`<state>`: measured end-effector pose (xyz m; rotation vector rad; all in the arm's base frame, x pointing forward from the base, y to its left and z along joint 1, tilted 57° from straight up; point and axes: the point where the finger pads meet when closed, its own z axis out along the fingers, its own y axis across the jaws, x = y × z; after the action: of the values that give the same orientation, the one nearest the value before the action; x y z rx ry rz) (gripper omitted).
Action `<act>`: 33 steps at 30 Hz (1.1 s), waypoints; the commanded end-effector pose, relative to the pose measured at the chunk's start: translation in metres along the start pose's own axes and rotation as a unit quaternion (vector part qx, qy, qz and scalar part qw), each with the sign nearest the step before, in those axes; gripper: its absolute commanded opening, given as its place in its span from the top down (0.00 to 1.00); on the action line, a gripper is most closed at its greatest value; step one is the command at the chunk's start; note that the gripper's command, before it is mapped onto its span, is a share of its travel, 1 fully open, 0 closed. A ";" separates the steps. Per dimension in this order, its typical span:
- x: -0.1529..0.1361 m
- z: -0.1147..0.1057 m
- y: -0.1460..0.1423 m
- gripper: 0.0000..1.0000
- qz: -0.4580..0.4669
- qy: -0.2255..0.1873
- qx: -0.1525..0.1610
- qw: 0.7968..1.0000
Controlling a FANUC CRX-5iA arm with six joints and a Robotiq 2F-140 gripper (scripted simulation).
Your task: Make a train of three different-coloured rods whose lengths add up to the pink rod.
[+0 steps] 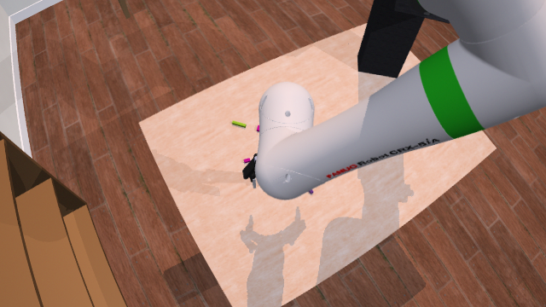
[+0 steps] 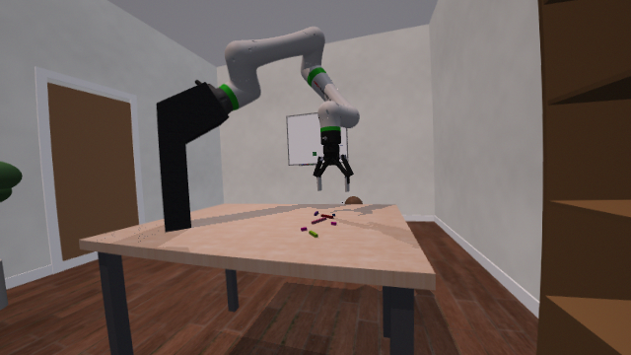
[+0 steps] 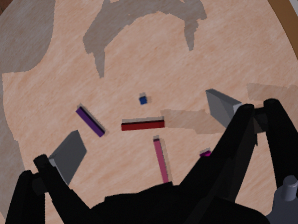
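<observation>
My gripper (image 2: pixel 333 185) (image 3: pixel 143 122) is wide open and empty, high above the table. Below it, a blue rod (image 3: pixel 143 100) (image 2: pixel 333 215) lies apart from the long side of a red rod (image 3: pixel 143 126) (image 2: pixel 326 216). The pink rod (image 3: pixel 160 161) (image 2: pixel 318 221) lies crosswise near the red one, not touching. A purple rod (image 3: pixel 91 121) (image 2: pixel 316 213) (image 1: pixel 310 191) lies slanted to the left in the wrist view. One magenta rod (image 3: pixel 205 154) (image 2: pixel 333 223) (image 1: pixel 246 160) lies to the right of the pink; another magenta rod (image 2: pixel 304 229) (image 1: pixel 258 128) lies near a lime rod (image 2: pixel 314 234) (image 1: pixel 239 124).
The wooden table (image 1: pixel 192 141) (image 2: pixel 256 247) carries the rods and the black arm stand (image 2: pixel 173 187) (image 1: pixel 386 43). The arm hides the middle of the table in the top view. A brown shelf (image 1: pixel 38 222) (image 2: pixel 587 197) stands beside the table.
</observation>
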<state>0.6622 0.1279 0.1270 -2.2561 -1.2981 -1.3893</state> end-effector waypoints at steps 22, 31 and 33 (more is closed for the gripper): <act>-0.009 0.003 0.007 0.00 -0.192 -0.001 0.001 0.981; -0.015 0.004 0.012 0.00 -0.307 -0.002 0.001 0.952; -0.016 0.005 0.013 0.00 -0.333 -0.002 0.001 0.943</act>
<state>0.6699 0.1164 0.1171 -1.9982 -2.0187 -1.4956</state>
